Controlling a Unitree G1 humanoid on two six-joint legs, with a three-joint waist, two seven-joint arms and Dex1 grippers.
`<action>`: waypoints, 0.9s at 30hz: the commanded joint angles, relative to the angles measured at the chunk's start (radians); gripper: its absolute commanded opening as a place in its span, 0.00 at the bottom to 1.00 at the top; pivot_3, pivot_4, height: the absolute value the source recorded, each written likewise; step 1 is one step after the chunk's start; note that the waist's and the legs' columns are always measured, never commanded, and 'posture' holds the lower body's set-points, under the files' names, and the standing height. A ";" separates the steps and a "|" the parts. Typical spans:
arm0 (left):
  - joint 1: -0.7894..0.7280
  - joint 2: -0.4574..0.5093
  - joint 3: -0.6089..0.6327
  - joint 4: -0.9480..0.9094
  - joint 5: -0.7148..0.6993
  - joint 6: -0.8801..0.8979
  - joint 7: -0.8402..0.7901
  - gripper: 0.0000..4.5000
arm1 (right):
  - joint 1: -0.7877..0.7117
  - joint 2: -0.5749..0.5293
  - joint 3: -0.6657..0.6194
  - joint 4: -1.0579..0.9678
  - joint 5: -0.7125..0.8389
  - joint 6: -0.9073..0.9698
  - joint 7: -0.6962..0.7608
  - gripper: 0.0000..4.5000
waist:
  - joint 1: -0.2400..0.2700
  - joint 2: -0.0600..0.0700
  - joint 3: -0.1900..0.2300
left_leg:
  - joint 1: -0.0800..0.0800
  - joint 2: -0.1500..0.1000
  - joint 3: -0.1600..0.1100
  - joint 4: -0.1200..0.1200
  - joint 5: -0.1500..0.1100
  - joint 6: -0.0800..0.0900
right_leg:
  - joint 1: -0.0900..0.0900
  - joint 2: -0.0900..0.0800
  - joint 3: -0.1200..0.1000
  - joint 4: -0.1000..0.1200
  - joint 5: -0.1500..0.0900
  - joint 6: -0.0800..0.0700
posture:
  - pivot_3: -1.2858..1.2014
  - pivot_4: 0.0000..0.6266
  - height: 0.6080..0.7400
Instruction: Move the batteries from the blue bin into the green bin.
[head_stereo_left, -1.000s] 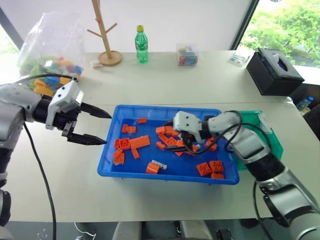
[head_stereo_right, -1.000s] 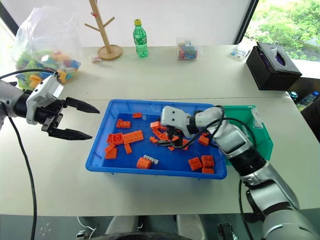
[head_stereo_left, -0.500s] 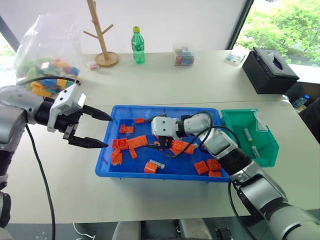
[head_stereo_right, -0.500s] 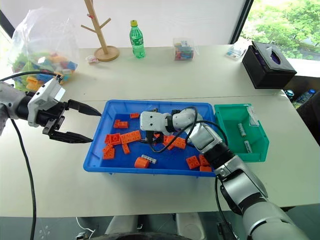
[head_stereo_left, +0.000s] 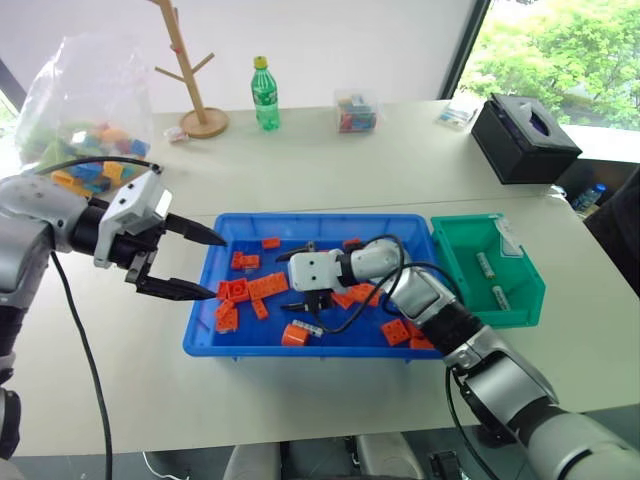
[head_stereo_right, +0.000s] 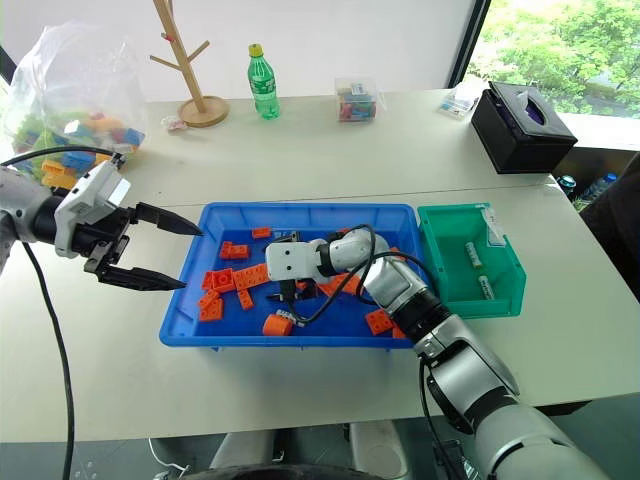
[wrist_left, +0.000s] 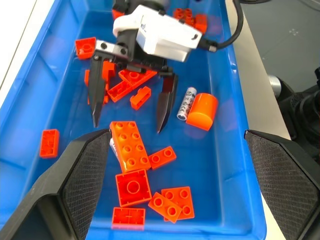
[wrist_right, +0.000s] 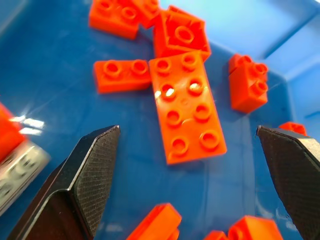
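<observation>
The blue bin (head_stereo_left: 205, 305) holds many orange bricks and a slim silver battery (wrist_left: 187, 103) lying beside an orange cylinder (wrist_left: 202, 111). My right gripper (head_stereo_left: 310, 305) hangs open inside the bin, fingers slanting down to the left toward a flat orange brick (wrist_right: 187, 107), with the battery just to one side of it. The same battery (wrist_right: 17, 167) shows at the edge of the right wrist view. The green bin (head_stereo_left: 470, 235) stands against the blue bin's right end with two batteries (head_stereo_left: 487, 265) in it. My left gripper (head_stereo_left: 215, 267) is open at the blue bin's left rim, holding nothing.
On the far side of the table stand a black tissue box (head_stereo_left: 525, 135), a green bottle (head_stereo_left: 264, 95), a wooden peg stand (head_stereo_left: 190, 70), a small clear box (head_stereo_left: 352, 112) and a bag of coloured bricks (head_stereo_left: 85, 100).
My right gripper has swung left across the blue bin and dropped lower, staying open. The arm no longer covers the green bin. The left gripper has held still; the camera view shifted.
</observation>
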 joint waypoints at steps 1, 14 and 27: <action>0.003 0.032 0.033 -0.007 0.010 -0.021 -0.004 1.00 | -0.023 0.015 -0.016 0.040 -0.021 -0.024 -0.026 0.81 | 0.001 0.000 0.000 | 0.000 0.000 0.000 0.000 0.000 0.000 | 0.000 0.000 0.000 0.000 0.000 0.000 | 0.52 0.24 0.97; -0.030 0.002 0.034 0.115 0.046 -0.034 0.001 1.00 | 0.005 0.012 -0.051 -0.046 0.026 0.036 0.029 0.25 | 0.001 0.000 0.000 | 0.000 0.000 0.000 0.000 0.000 0.000 | 0.000 0.000 0.000 0.000 0.000 0.000 | 0.52 0.24 0.97; -0.027 -0.010 0.031 0.139 0.050 -0.053 -0.004 1.00 | -0.110 0.013 -0.204 0.035 0.078 0.204 -0.053 0.37 | 0.002 0.000 0.000 | 0.000 0.000 0.000 -0.001 0.000 0.000 | 0.000 -0.001 0.000 0.000 0.000 0.000 | 0.52 0.24 0.97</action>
